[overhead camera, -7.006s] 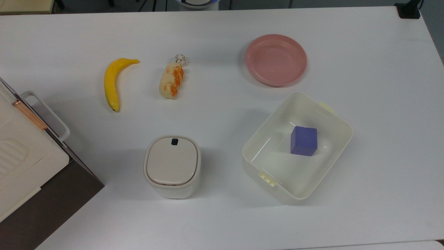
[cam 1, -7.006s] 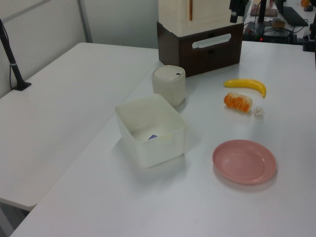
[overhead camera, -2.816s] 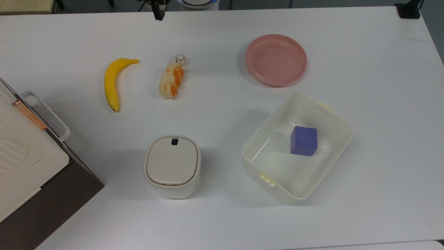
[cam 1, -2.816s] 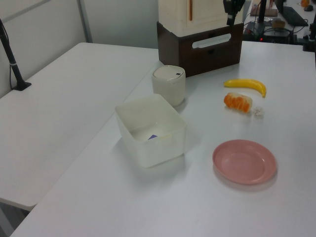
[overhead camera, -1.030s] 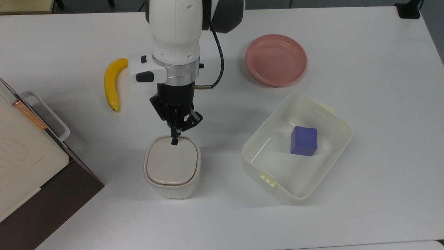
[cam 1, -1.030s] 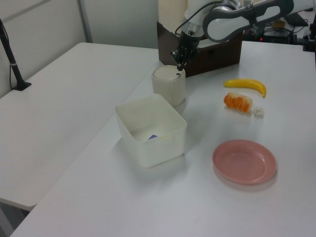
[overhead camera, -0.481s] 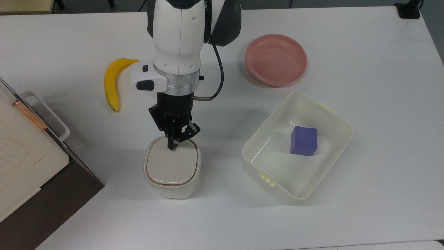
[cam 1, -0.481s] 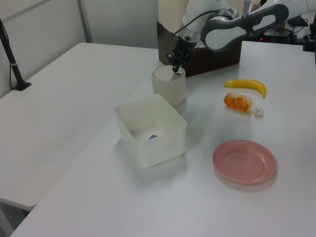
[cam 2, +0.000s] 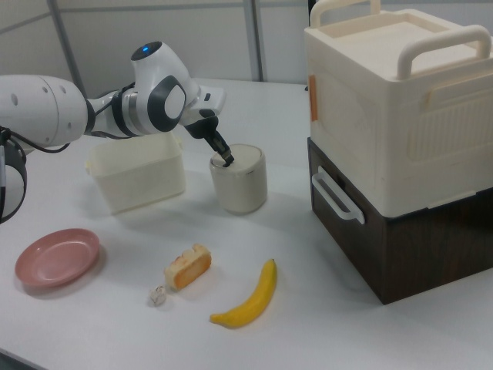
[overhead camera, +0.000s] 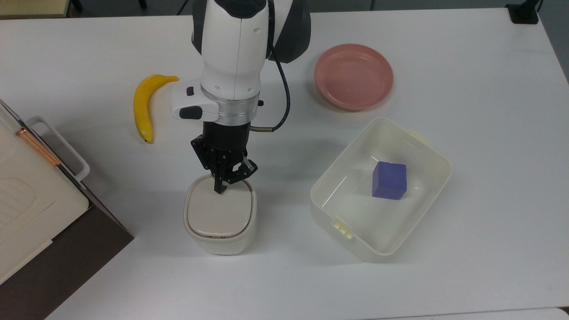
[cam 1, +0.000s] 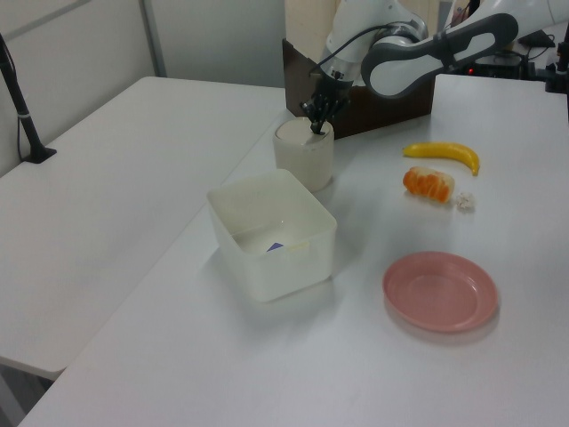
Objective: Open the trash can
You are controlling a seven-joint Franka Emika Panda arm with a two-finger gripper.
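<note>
Altogether one tool [overhead camera: 219,190] presses one trash can [overhead camera: 220,215], lid closed.

Even, bright overhead light washed the white table [overhead camera: 466,249], leaving soft, faint shadows beside the trash can [overhead camera: 221,238] and tub [overhead camera: 338,189]. Mild glare dulled the tabletop; side views looked softer.

We cannot see the trash can [overhead camera: 221,218]'s button: the gripper [overhead camera: 219,187] covers that spot of the lid in the top view. The arm [overhead camera: 235,53] hides the orange-and-cream food there, and the appliance [overhead camera: 31,200] is cut off by the top view's left edge.
</note>
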